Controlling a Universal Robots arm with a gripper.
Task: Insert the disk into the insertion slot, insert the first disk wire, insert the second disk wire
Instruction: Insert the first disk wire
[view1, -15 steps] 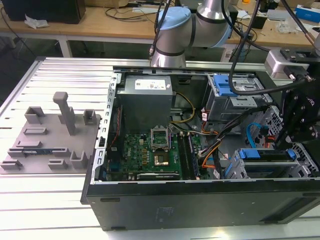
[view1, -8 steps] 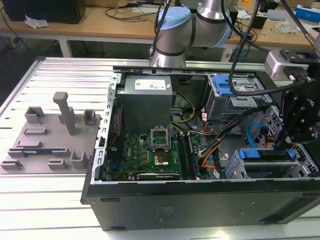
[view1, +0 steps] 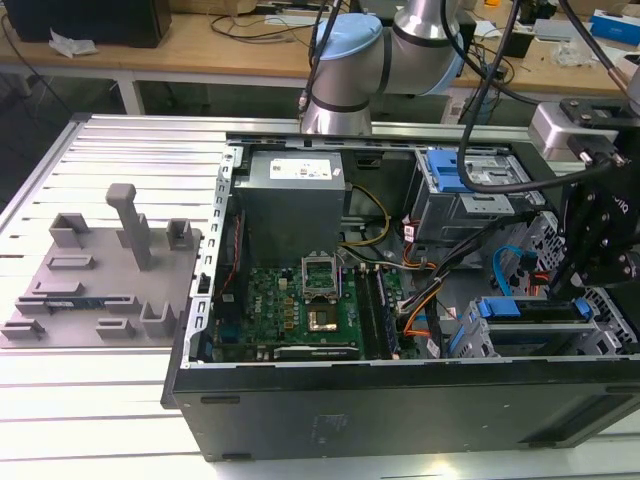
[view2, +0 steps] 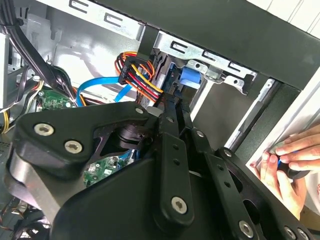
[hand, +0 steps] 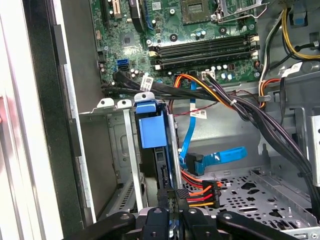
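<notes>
The black two-finger claw (hand: 169, 199) has its fingers pressed together on the black plug of the red, orange and yellow wire bundle (hand: 197, 194), right against the edge of the blue-framed hard drive (hand: 150, 127). That drive stands edge-on, with its bright blue pull tab outermost, seated in the grey perforated sheet-metal bay (hand: 112, 150). The first wrist view shows a light-blue flat cable (hand: 215, 159) curving just beside the drive. The second wrist view shows a person's hand (view2: 286, 165) at the case edge.

Black tool (view2: 170, 102) close to the blue-framed disk (view2: 189, 76) and a red-and-yellow wire bundle (view2: 144, 84), a person's hand (view2: 286, 162) well apart
</notes>
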